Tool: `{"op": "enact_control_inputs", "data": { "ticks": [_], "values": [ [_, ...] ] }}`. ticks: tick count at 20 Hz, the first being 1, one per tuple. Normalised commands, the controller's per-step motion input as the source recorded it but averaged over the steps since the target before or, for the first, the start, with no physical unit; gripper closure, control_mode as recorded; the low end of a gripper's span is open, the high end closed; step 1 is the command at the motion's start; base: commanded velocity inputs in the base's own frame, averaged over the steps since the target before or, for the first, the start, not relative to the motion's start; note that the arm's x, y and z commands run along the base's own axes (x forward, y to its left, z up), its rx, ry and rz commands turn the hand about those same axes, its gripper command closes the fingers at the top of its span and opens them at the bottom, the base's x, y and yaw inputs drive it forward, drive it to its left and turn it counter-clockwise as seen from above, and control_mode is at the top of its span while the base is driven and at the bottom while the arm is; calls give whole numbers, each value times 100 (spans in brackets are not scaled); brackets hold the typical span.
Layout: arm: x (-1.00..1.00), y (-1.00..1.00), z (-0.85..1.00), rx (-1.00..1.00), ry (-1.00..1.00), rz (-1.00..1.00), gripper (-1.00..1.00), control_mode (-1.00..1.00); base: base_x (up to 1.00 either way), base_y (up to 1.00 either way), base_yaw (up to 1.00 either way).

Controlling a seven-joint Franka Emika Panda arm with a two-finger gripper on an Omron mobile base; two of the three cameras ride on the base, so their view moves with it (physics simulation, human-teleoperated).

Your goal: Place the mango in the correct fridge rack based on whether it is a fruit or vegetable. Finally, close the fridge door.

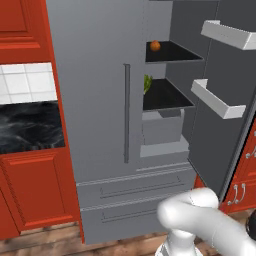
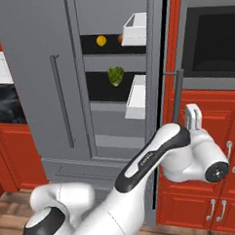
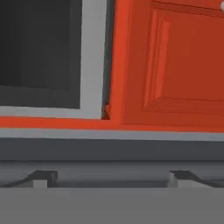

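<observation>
White robot arm fills the foreground, its claw [image 2: 193, 116] spread wide and empty beside the open fridge door [image 2: 166, 63], outside its bar handle; the mango [image 2: 101, 40] already sits on the upper rack

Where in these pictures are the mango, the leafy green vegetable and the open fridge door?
mango [image 2: 101, 40]: right base view, centre of the fruit.
leafy green vegetable [image 2: 116, 76]: right base view, middle of the leaves.
fridge door [image 1: 220, 140]: left base view, bare inner panel below the bins.
</observation>
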Motion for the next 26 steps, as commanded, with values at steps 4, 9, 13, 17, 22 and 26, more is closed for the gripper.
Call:
{"op": "enact_control_inputs", "data": {
  "ticks": [4, 9, 13, 17, 22, 26],
  "values": [
    [93, -50, -30, 17, 0, 25, -100, -100, 0, 0, 0],
    [87, -16, -38, 10, -1, 27, -100, -100, 0, 0, 0],
    [38, 21, -12, 1, -7, 28, -100, -100, 0, 0, 0],
    [0, 94, 0, -5, -4, 30, -100, -100, 0, 0, 0],
    [0, 100, 0, -6, -1, 30, -100, -100, 0, 0, 0],
    [0, 100, 0, -8, -7, 27, -100, -100, 0, 0, 0]
  ]
}}
